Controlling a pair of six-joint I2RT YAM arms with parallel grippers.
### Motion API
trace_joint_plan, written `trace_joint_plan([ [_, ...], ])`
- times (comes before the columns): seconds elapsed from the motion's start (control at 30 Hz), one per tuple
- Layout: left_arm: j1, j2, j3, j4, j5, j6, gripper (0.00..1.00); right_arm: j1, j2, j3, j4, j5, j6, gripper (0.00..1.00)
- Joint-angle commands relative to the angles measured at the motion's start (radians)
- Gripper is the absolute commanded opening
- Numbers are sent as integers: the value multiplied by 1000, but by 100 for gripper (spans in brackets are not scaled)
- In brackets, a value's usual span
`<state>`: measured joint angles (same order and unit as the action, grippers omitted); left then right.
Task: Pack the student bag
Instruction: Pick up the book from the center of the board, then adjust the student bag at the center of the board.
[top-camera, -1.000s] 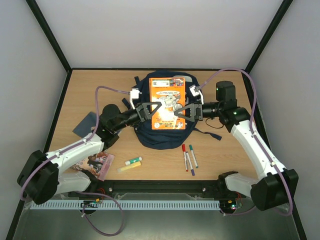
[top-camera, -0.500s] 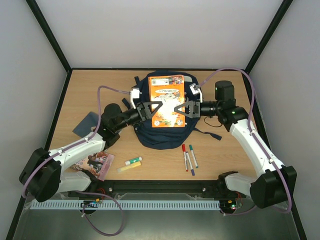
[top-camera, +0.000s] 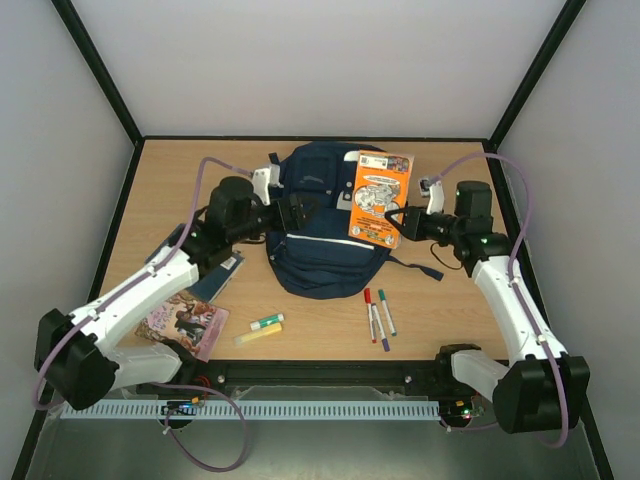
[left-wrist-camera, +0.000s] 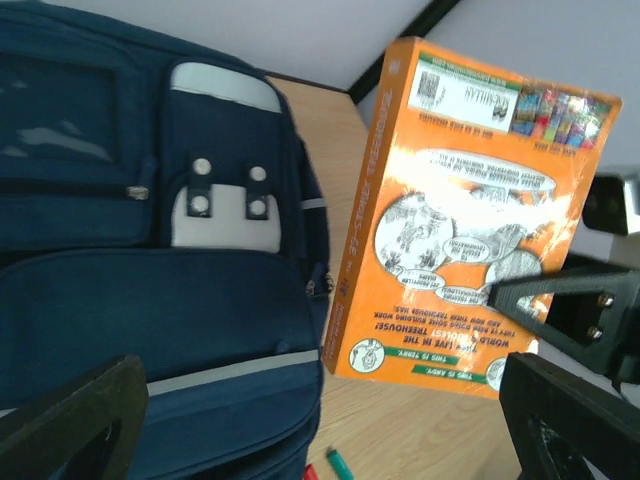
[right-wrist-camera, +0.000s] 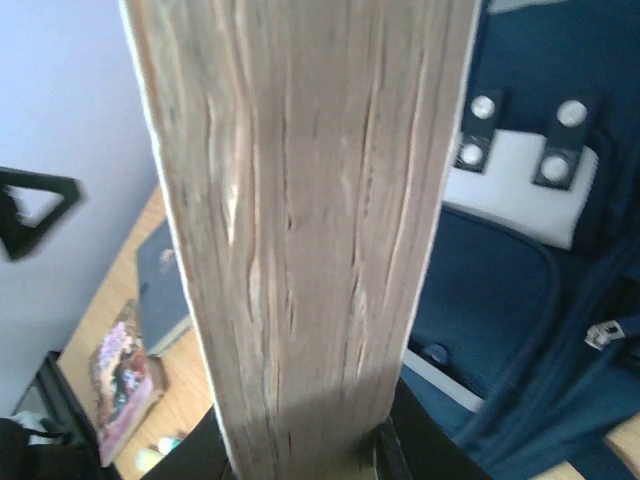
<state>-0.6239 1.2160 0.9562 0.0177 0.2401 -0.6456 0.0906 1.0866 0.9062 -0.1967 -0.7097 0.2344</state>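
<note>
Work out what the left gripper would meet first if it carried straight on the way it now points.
Probably the student bag, which lies right ahead of the open left gripper. The orange book in the right gripper is beside it; depth is unclear, so that might come first.

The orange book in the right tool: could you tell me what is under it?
The orange book, gripped by the right tool, hangs over the student bag's right side and the table; the strip it covers is hidden.
</note>
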Motion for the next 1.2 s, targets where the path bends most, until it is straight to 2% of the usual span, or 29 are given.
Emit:
trace_joint_plan([
  [0.0,4,-9,200,-384,-136,7,99,-3,-39,-54,103,63,-70,1],
  [0.2,4,-31,451,-588,-238,-161,100,-4,-45,-83,117,66,-98,1],
  [0.37,3,-47,512,-593,-199,-257,100,-3,-8,-84,112,66,-115,1],
  [0.57,4,-4,626,-559,-162,-251,99,-3,56,-68,116,56,-116,1],
  [0.8,-2,33,659,-515,-119,-238,100,-3,73,-68,106,58,-131,1],
  [1.0,-13,14,627,-511,-151,-213,99,-3,78,-71,108,51,-130,1],
  [1.1,-13,-10,568,-496,-156,-102,99,-3,72,-66,106,60,-135,1],
  [1.17,-13,-45,430,-425,-152,2,99,-3,61,-60,102,64,-137,1],
])
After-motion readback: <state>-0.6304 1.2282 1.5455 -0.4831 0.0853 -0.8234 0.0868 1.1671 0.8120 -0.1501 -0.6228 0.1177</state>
